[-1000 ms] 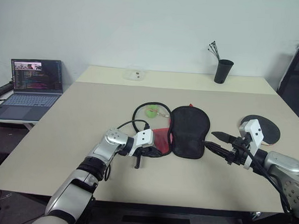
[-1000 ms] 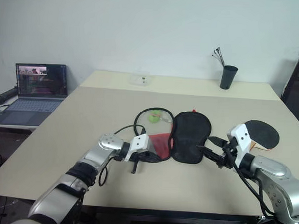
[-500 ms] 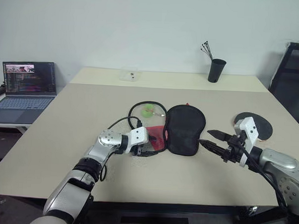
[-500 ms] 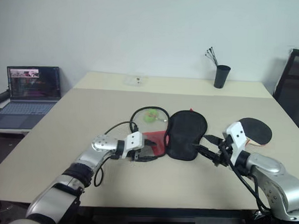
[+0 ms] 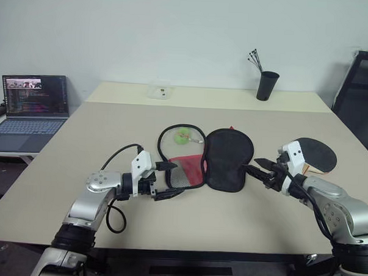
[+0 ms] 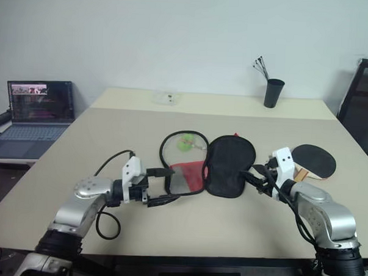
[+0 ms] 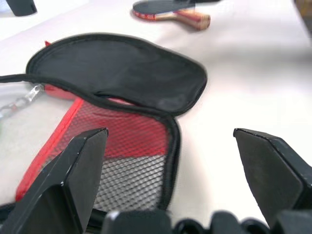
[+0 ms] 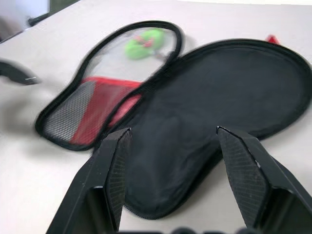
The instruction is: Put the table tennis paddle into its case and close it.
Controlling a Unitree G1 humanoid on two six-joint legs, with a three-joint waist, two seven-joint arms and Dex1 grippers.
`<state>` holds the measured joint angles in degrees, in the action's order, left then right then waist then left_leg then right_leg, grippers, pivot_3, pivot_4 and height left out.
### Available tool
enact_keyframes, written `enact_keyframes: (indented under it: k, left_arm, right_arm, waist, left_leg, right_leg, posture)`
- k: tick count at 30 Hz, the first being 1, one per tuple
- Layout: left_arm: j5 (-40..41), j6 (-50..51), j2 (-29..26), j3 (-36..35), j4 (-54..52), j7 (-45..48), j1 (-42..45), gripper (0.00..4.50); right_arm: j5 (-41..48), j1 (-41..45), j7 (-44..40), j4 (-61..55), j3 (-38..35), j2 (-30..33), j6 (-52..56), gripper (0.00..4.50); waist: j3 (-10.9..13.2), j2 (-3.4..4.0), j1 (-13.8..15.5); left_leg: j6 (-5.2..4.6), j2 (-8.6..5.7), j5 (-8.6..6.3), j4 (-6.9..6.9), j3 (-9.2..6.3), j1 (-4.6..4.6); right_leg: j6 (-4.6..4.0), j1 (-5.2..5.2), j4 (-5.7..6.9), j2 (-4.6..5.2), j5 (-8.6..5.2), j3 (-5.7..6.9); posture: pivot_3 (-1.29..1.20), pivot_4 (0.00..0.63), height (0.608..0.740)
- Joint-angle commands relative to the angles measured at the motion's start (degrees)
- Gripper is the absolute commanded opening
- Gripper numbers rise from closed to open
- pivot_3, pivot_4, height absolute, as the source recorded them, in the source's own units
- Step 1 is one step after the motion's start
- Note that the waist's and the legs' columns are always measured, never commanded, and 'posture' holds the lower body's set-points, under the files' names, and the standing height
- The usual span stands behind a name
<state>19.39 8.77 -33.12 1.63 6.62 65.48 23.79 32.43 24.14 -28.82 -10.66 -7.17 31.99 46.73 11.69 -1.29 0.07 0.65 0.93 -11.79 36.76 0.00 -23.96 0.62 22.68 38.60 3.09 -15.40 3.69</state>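
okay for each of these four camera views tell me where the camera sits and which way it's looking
Head eyes: look forward and down over the table; both arms, left gripper and right gripper show.
Left wrist: looks along its open fingers across the case to the paddle.
Right wrist: looks along its open fingers onto the case.
All share the case.

One paddle point(image 5: 314, 155) — one case point(image 5: 226, 158) — one laptop point(image 5: 30, 110)

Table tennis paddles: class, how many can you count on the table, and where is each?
1. The table tennis paddle lies flat near the table's right edge, right of the opened case. Nothing suggests another, though the case could hide little.
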Motion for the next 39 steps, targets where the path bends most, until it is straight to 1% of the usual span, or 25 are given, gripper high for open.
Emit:
enact_keyframes:
  k: [1,6,11,14,16,24,30,34,37,39]
  left_arm:
    - [3.7,3.1,-2.1,-3.2,-5.8,0.0,0.4,4.49]
    - [3.5,1.6,-3.5,-3.2,-5.7,1.5,1.4,4.49]
    - [1.9,-1.0,-3.3,-1.8,-3.3,2.4,2.7,4.49]
    - [0.5,-2.7,-2.9,-0.6,-1.6,3.0,4.0,4.49]
    - [-0.2,-3.3,-2.4,0.1,-0.7,3.1,5.1,4.49]
    - [-1.0,-3.4,-1.1,1.5,0.0,2.5,7.2,4.49]
    - [-1.4,-2.4,-0.6,1.8,-1.4,1.7,7.6,4.49]
    - [-1.4,-1.8,-0.5,2.2,-2.1,1.1,7.7,4.49]
    - [-1.4,-1.2,-0.4,2.3,-2.6,0.5,8.0,4.50]
    - [-1.5,-0.9,-0.3,2.4,-2.9,0.3,8.1,4.50]
  right_arm:
    - [-3.1,3.4,4.4,3.6,-3.0,0.3,-0.8,3.06]
    - [-8.4,10.4,15.1,14.9,-6.9,0.0,0.4,3.06]
    - [-14.0,14.1,21.7,24.7,-7.9,1.2,1.2,3.06]
    - [-15.7,15.6,25.0,29.2,-9.2,1.1,2.8,3.06]
    - [-16.4,16.0,26.6,31.1,-10.1,0.7,3.4,3.06]
    - [-16.4,15.6,29.1,31.5,-11.3,-1.9,6.8,3.06]
    - [-15.5,14.8,31.4,26.9,-13.2,-5.5,12.1,3.06]
    - [-17.0,14.5,32.3,27.2,-12.8,-5.8,10.9,3.06]
    - [-18.2,15.1,32.1,28.8,-11.7,-5.3,9.7,3.61]
    - [-19.0,15.6,31.9,30.2,-11.7,-5.3,8.6,4.31]
  waist:
    - [0.0,0.00,0.0]
    - [0.0,0.01,0.0]
    - [0.0,0.01,0.0]
    - [0.0,0.00,-0.1]
    - [0.0,0.01,-0.1]
    - [0.0,0.00,-0.2]
    - [0.0,0.00,-0.2]
    - [0.0,0.00,-0.2]
    - [0.0,0.00,-0.2]
    - [0.0,0.00,-0.2]
  left_leg:
    - [0.00,0.00,0.00,0.00,0.00,0.00]
    - [-0.01,-0.04,0.00,-0.01,0.15,0.01]
    - [-0.01,-0.04,0.00,-0.08,0.20,-0.08]
    - [-0.02,-0.08,0.01,-0.08,0.31,-0.34]
    - [-0.02,-0.12,0.01,-0.08,0.35,-0.36]
    - [-0.02,-0.10,0.01,-0.06,0.34,-0.37]
    - [-0.02,-0.09,0.01,-0.05,0.30,-0.37]
    - [-0.02,-0.09,0.01,-0.05,0.29,-0.37]
    - [-0.02,-0.09,0.01,-0.04,0.28,-0.37]
    - [-0.02,-0.09,0.01,-0.02,0.30,-0.36]
  right_leg:
    - [0.00,0.00,0.00,0.00,0.00,0.00]
    - [0.00,0.06,0.03,-0.02,0.00,-0.11]
    - [-0.01,0.19,0.01,-0.04,0.00,-0.13]
    - [-0.08,0.55,0.19,-0.07,0.05,-0.24]
    - [-0.10,0.57,0.23,-0.08,0.07,-0.25]
    - [0.00,0.59,0.27,-0.13,0.02,-0.24]
    - [-0.02,0.59,0.29,-0.15,0.03,-0.25]
    - [-0.02,0.59,0.29,-0.15,0.03,-0.25]
    - [-0.01,0.59,0.29,-0.16,0.02,-0.25]
    - [0.00,0.59,0.29,-0.17,0.02,-0.27]
  posture:
    - [0.00,0.150,0.740]
    - [0.00,0.150,0.740]
    - [0.00,0.150,0.740]
    - [0.00,0.150,0.740]
    - [0.00,0.150,0.740]
    - [0.00,0.150,0.740]
    - [0.00,0.150,0.740]
    - [0.00,0.150,0.740]
    - [0.00,0.150,0.740]
    - [0.00,0.150,0.740]
